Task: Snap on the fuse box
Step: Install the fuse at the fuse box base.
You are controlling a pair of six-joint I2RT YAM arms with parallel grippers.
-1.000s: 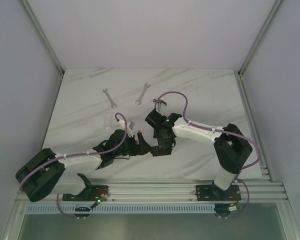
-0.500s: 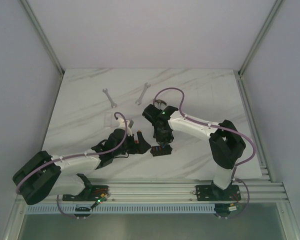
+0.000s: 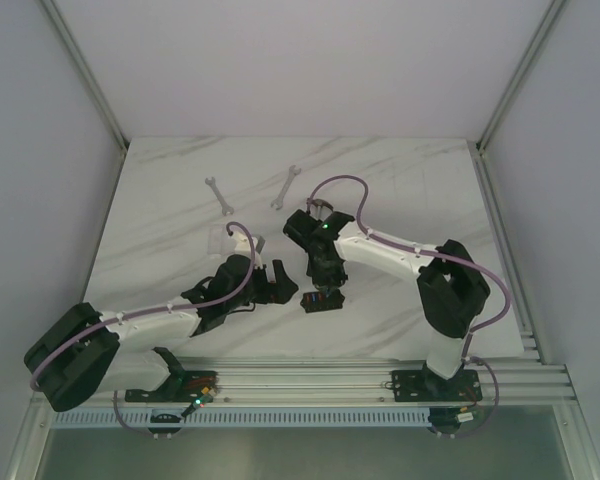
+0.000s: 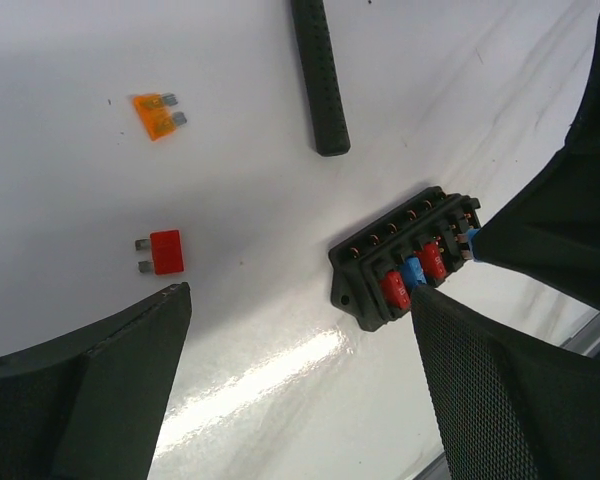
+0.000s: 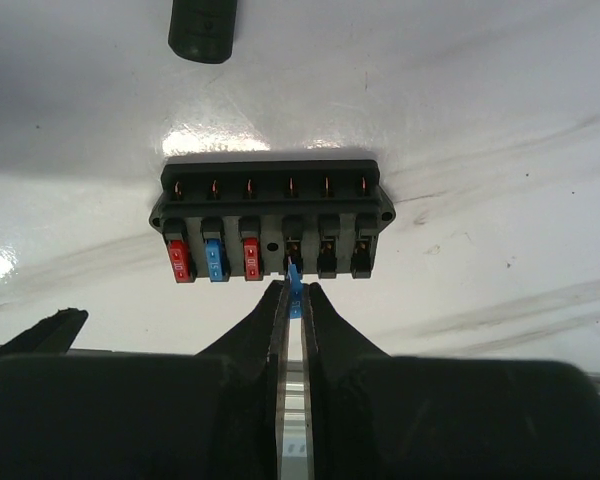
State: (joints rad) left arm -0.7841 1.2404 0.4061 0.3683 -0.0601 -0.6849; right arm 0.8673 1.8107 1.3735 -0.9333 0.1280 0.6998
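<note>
Fingers (image 4: 100, 400) of the left gripper (image 4: 300, 293): spread wide and released, nothing between them, hanging low over the white marbled table (image 3: 430, 200).

Orange fuse (image 4: 157, 114): loose on the table, lying flat, beyond the left fingers.

Red fuse (image 4: 163, 251): loose and flat, nearer the left-hand finger, well apart from the orange one.

Two wrenches (image 3: 218, 196) (image 3: 286, 187): lying far back on the table, apart from each other.

Black dimpled handle (image 4: 320, 75): lying beyond the box, not touching it.

Fuse box (image 5: 272, 190): flat on the table, front and centre, between the two grippers and just right of the left one. Face up. Seen from the right wrist, its near row carries red, blue and red fuses in the three leftmost slots.

Right gripper (image 5: 295, 290): fingers clenched on a blue fuse (image 5: 294, 272), held upright, its tip at the mouth of the fourth slot. I cannot tell from here whether it is seated.
</note>
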